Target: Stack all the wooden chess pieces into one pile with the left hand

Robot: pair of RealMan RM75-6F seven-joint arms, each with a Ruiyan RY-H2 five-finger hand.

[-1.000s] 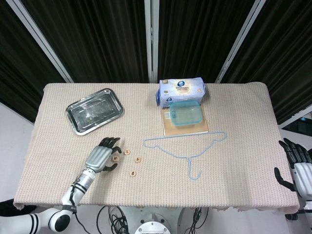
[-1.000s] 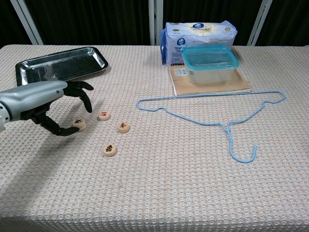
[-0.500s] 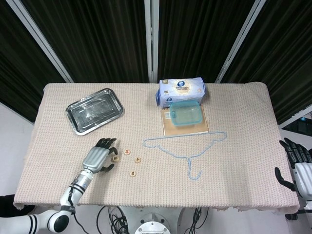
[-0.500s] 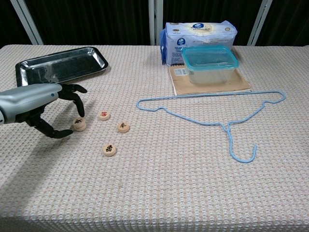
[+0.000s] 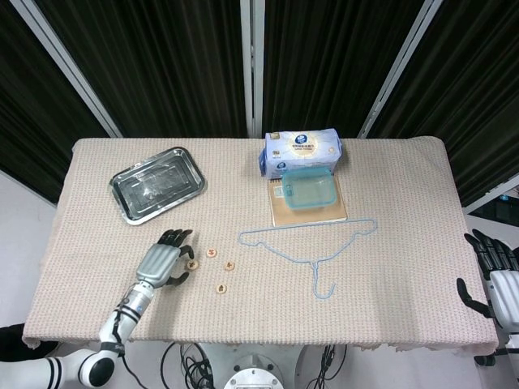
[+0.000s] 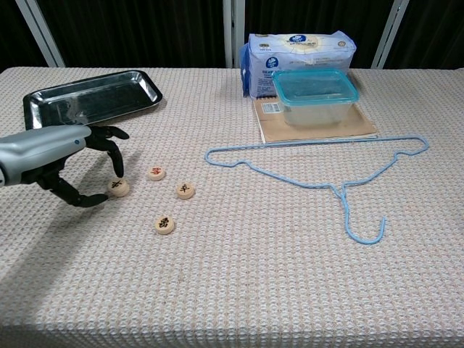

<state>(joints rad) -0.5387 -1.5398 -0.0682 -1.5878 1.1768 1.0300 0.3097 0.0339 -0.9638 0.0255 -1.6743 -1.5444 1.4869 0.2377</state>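
The left hand (image 6: 61,156) sits low over the counter (image 6: 239,290) with its fingers (image 6: 114,162) curled round the nearest chess piece (image 6: 118,188), the thumb below it and a fingertip above; the two seem to touch or nearly touch the disc, but I cannot tell whether it is really pinched, and it appears to lie on top of another disc. Taking that disc as the landmark, the three loose wooden pieces all lie on the side away from the palm: the second piece (image 6: 155,172) just beyond it and a little further from the robot, the third piece (image 6: 185,190) past that one, and the fourth piece (image 6: 164,224) nearer the robot and off to the same side. One disc is stacked on another, so the pile is begun. The discs are round and have no long axis to line up with; what matters is that each target lies outward from the fingertips, so the next move likely means leaving this disc on the pile and moving a short way towards the second piece. The right hand (image 5: 493,279) hangs well apart at the counter's right-hand edge, fingers spread and holding nothing, so the left is plainly nearer.
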